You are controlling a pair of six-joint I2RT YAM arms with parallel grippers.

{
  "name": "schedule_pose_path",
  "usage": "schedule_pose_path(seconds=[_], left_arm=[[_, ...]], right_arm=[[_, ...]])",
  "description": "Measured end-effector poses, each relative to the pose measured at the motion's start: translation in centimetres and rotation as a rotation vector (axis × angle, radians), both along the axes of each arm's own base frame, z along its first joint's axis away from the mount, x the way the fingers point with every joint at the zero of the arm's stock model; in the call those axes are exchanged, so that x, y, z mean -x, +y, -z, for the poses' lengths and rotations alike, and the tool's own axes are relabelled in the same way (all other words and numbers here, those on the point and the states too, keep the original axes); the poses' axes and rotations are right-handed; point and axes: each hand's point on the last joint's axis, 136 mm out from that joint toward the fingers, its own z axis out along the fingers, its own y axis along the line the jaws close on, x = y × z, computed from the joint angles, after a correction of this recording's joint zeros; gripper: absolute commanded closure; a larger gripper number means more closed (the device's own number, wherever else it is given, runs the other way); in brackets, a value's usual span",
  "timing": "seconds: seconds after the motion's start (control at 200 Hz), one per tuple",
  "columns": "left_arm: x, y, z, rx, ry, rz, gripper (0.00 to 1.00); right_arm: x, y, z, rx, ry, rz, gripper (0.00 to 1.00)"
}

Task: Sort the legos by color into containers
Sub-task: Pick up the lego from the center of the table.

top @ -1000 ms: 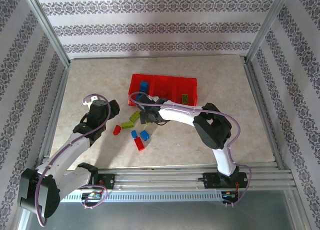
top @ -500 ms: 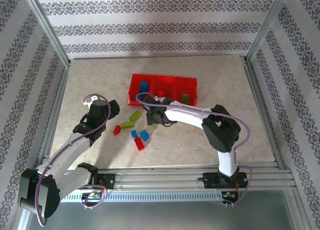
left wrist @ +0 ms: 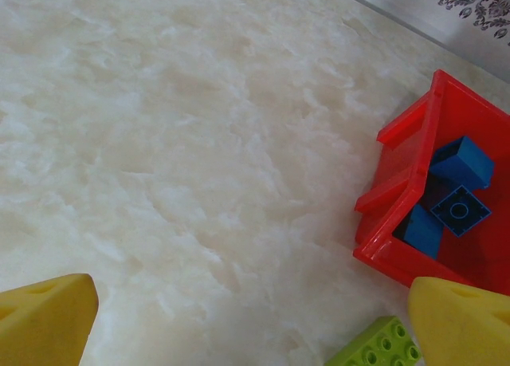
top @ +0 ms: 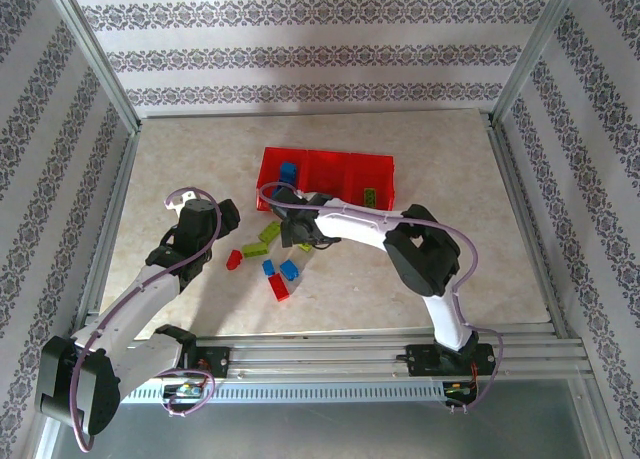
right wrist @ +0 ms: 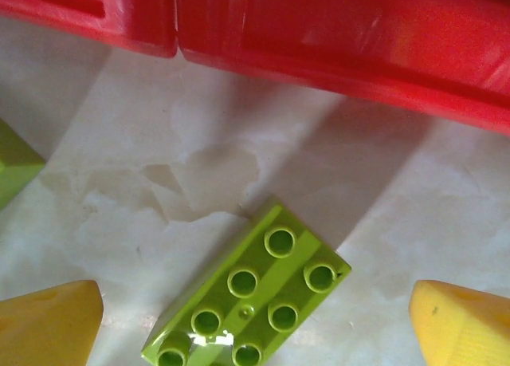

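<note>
The red three-compartment tray lies mid-table. Its left compartment holds blue legos; its right one holds a green lego. Loose legos lie in front of the tray: green, red, blue and red. My right gripper hangs open just before the tray wall. A lime-green lego lies flat and diagonal on the table between its yellow fingertips. My left gripper is open over bare table, left of the tray corner.
A second green lego sits by the left gripper's right fingertip, and another pokes in at the left edge of the right wrist view. Metal frame rails and patterned walls border the table at the back, left and right.
My right gripper swung slightly right, then came back left to where it was a second ago. The left arm and the legos have not moved.
</note>
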Motion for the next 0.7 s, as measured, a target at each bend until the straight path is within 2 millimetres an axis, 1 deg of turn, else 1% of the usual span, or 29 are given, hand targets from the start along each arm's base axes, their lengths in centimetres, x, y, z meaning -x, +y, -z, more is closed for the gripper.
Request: schedule_pose_path(seconds=[0.115, 0.245, 0.35, 0.55, 0.7], left_arm=[[0.0, 0.0, 0.0, 0.0, 0.0, 0.0, 0.0], [0.1, 0.0, 0.2, -0.001, 0.003, 0.0, 0.0], [0.0, 0.0, 0.1, 0.0, 0.002, -0.001, 0.0], [0.0, 0.1, 0.1, 0.008, 0.002, -0.002, 0.0], [0.0, 0.0, 0.2, 0.01, 0.003, 0.001, 0.0]], right_arm=[[0.1, -0.2, 1.0, 0.005, 0.027, 0.006, 0.17], [0.0, -0.5, 1.2, 0.004, 0.032, 0.013, 0.29], [0.4, -1.0, 1.7, 0.012, 0.047, 0.018, 0.38], [1.0, -1.3, 1.6, 0.0, 0.053, 0.023, 0.51], [1.4, -1.5, 1.7, -0.003, 0.061, 0.013, 0.66]])
